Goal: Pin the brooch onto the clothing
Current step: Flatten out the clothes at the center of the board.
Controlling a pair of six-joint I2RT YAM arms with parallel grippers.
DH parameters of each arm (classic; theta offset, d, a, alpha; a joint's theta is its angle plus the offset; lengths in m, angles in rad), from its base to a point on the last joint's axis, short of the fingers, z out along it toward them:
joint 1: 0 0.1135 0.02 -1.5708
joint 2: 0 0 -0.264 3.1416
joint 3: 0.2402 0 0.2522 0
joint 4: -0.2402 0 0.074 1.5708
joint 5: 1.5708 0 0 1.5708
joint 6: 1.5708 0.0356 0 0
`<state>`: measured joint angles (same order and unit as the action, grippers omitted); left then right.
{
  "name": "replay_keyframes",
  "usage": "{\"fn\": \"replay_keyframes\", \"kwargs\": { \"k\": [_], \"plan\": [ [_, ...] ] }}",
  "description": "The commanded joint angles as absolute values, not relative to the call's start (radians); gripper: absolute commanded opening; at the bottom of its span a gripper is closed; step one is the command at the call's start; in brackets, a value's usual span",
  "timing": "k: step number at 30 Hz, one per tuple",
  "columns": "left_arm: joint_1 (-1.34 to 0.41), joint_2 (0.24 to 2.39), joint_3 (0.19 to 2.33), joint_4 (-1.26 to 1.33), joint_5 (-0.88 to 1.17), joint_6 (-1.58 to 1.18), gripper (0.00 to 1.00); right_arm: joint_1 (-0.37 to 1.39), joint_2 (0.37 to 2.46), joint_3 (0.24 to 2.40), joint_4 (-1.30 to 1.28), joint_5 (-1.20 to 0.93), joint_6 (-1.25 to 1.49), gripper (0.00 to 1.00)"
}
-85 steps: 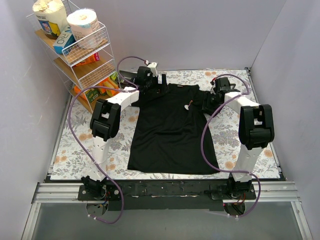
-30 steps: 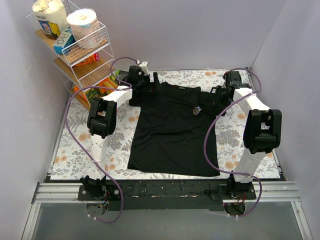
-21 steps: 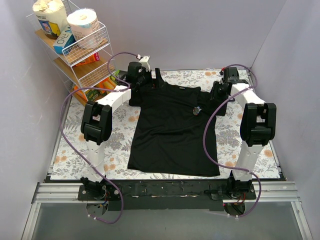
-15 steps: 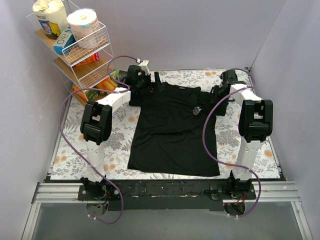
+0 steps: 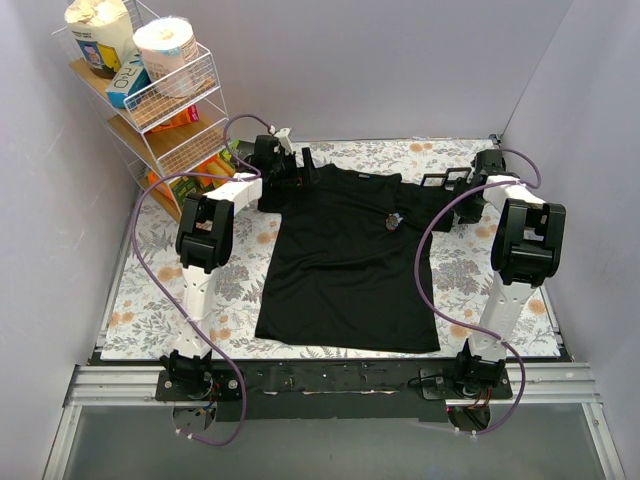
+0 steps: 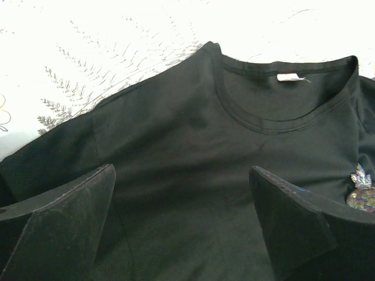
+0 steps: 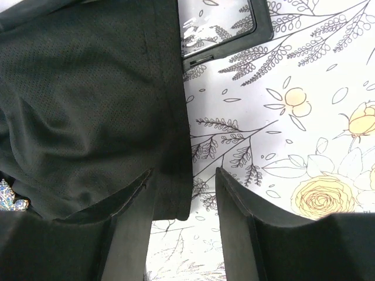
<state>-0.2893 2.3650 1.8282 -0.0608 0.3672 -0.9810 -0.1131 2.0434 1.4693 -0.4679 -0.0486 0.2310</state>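
On the floral tabletop (image 5: 150,290) the black T-shirt (image 5: 340,270) lies flat, brooch (image 5: 392,222) on its chest near the right sleeve, left gripper (image 6: 181,175) spread wide above the shoulder, right gripper (image 7: 184,175) parted over the sleeve hem.

Nothing reads clearly. The blue box (image 5: 127,82) on the wire rack (image 5: 200,120) has big white letters, too blurry. The pale label (image 6: 288,77) inside the T-shirt (image 6: 193,152) collar is too small.
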Motion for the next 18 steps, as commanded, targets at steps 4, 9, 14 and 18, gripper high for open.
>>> {"fn": "replay_keyframes", "kwargs": {
  "k": [4, 9, 14, 18],
  "plan": [
    [-0.252, 2.370, 1.792, -0.052, 0.368, -1.058, 0.98, -0.123, 2.042, 1.470, -0.439, -0.089, 0.206, 0.53],
    [-0.232, 2.359, 1.730, -0.028, 0.388, -1.074, 0.98, -0.123, 2.081, 1.486, -0.411, -0.133, 0.206, 0.52],
    [-0.218, 2.359, 1.713, -0.032, 0.400, -1.069, 0.98, -0.123, 2.115, 1.517, -0.419, -0.124, 0.206, 0.37],
    [-0.206, 2.355, 1.689, -0.031, 0.391, -1.083, 0.98, -0.124, 2.108, 1.516, -0.437, -0.097, 0.212, 0.01]
  ]
}}
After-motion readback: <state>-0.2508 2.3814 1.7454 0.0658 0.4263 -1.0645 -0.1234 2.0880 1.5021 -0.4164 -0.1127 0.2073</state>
